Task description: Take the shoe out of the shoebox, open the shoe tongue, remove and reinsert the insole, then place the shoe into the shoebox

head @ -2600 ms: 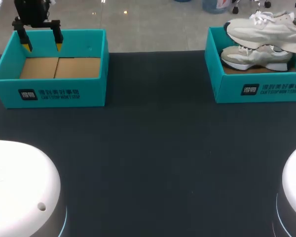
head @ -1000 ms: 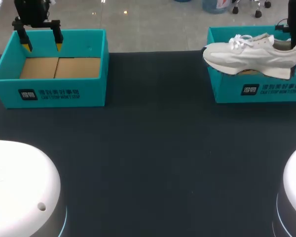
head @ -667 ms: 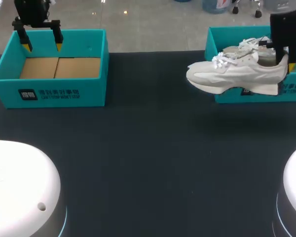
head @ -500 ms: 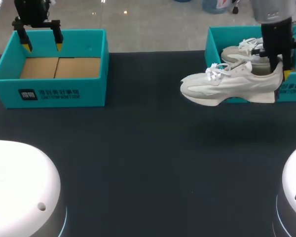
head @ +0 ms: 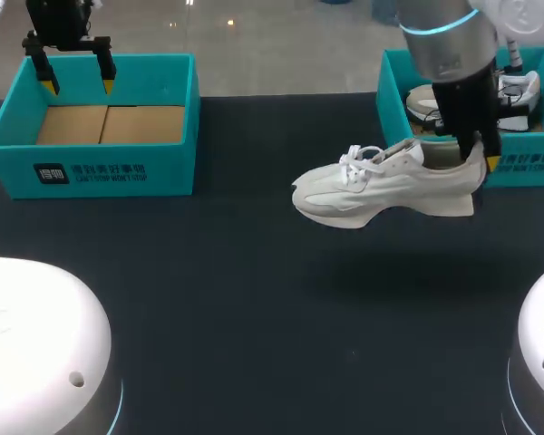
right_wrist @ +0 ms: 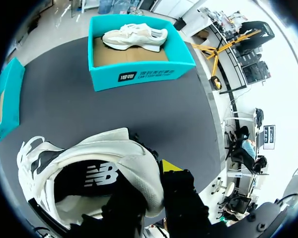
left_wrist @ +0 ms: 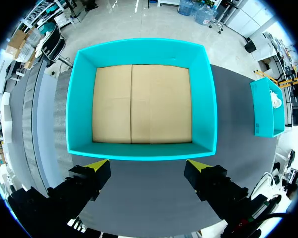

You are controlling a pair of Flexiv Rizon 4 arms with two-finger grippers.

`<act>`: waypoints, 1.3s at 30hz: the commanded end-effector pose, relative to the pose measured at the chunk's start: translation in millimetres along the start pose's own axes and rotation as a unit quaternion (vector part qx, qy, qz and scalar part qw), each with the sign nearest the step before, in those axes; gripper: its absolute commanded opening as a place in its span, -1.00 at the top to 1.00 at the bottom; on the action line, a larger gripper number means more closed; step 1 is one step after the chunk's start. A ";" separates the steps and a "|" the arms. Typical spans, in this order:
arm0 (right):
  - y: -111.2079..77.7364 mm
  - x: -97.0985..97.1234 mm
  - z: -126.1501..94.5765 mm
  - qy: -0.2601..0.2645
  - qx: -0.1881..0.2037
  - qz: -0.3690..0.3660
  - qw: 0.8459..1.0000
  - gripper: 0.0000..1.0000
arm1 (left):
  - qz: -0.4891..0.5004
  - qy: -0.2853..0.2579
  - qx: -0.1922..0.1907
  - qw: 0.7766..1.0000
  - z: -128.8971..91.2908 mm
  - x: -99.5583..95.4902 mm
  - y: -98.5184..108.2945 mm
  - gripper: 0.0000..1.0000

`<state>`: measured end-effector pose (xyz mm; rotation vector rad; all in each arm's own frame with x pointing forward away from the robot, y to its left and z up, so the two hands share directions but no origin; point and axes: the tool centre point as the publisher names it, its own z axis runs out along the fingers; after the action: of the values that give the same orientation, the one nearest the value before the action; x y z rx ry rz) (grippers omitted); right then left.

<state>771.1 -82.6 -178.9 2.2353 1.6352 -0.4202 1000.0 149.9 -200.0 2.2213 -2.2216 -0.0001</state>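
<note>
Dark table (head: 254, 308) under a shoe (head: 381, 186) clamped in right tool (head: 479, 161)

White print, a square mark beside two lines of characters, stands on the front walls of the left shoebox (head: 100, 177) and the right shoebox (head: 526, 165). A white logo marks the insole (right_wrist: 84, 186) of the shoe (head: 390, 186).

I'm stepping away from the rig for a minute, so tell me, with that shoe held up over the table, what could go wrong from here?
1. The right claw pinches the shoe only at the heel collar, with the toe sticking far out above the table, so it may tilt or slip loose.
2. The left claw hangs open over the empty shoebox, probably too far off to steady a slipping shoe.
</note>
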 end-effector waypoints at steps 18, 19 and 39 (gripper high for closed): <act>-36.4 35.9 -7.5 -0.042 0.002 -0.011 0.999 1.00 | 0.000 0.000 0.000 1.000 0.0 0.0 0.0 -1.00; -36.4 35.9 -7.5 -0.042 0.002 -0.011 0.999 1.00 | 0.000 0.000 0.000 1.000 0.0 0.0 0.0 -1.00; -66.3 73.0 -4.1 -0.016 0.008 -0.003 1.000 1.00 | 0.000 0.000 0.000 1.000 0.0 0.0 0.0 -1.00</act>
<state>733.5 -8.7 -210.4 2.2434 1.6387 -0.4699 1000.0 150.0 -200.0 2.2214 -2.2215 -0.0001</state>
